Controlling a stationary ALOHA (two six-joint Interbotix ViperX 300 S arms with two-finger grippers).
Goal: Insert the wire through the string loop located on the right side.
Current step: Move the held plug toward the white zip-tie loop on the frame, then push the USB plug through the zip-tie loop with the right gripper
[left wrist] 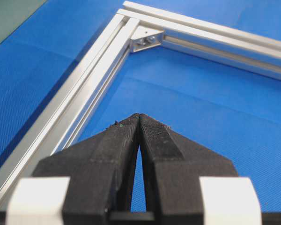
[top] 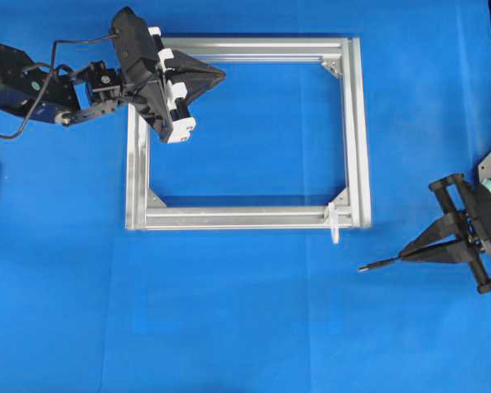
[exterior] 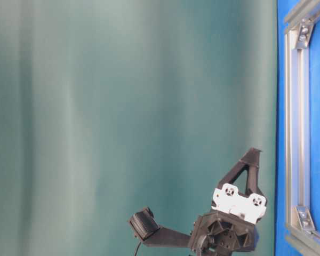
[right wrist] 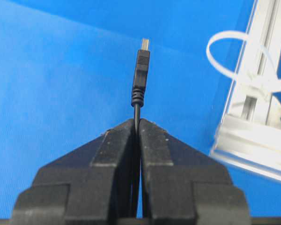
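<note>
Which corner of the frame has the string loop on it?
The corner nearest the right gripper, lower right in the overhead view: the white string loop sticks out past the aluminium frame there. The other three corners show only brackets.

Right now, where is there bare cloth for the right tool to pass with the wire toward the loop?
Bare blue cloth lies below the frame, and between its right bar and the right tool holding the wire. It is tight only at the string loop. The left tool crowds the upper left corner.
</note>
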